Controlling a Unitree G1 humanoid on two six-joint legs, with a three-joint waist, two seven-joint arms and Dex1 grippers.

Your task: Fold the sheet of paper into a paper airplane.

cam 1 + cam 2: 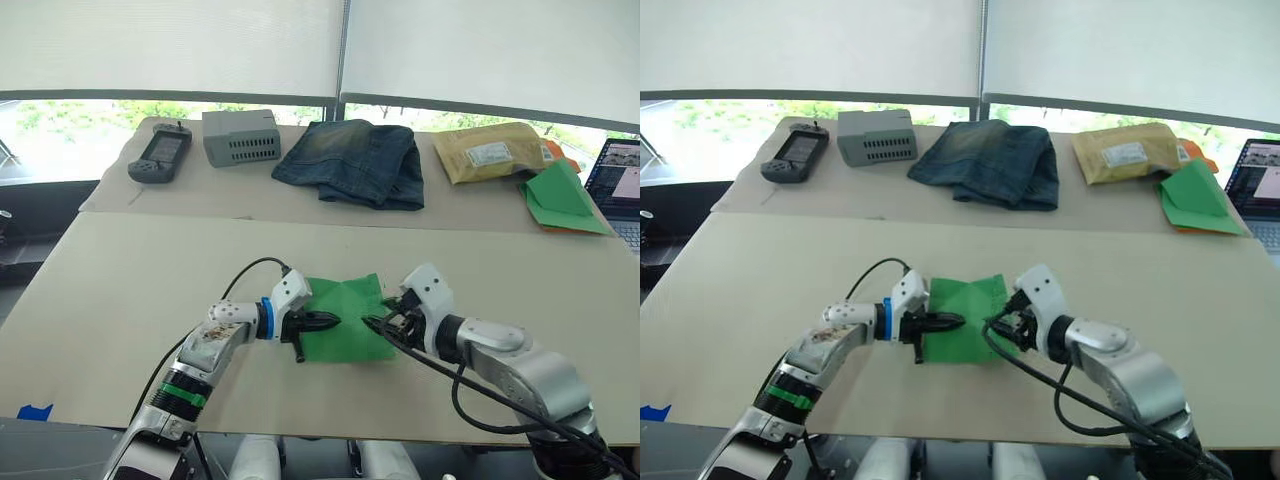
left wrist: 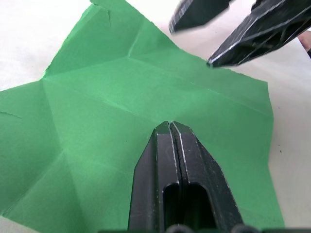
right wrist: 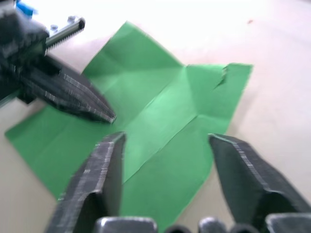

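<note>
The sheet of paper (image 1: 345, 318) lies spread flat on the beige table (image 1: 120, 290), bright green, roughly square and crossed by several creases, with a small tear at one corner (image 3: 224, 77). My left gripper (image 1: 330, 321) is shut, its joined fingertips (image 2: 170, 127) resting over the sheet's left-middle part with nothing between them. Facing it from the right, my right gripper (image 1: 376, 323) is open, its two fingers (image 3: 109, 160) straddling the sheet's right edge just above the paper. The two grippers' tips are a short gap apart.
Along the far table lie a handheld game console (image 1: 160, 155), a grey box (image 1: 242, 137), folded jeans (image 1: 355, 160), a yellow padded envelope (image 1: 490, 150), a green paper stack with orange edges (image 1: 562, 197) and a laptop (image 1: 620, 185).
</note>
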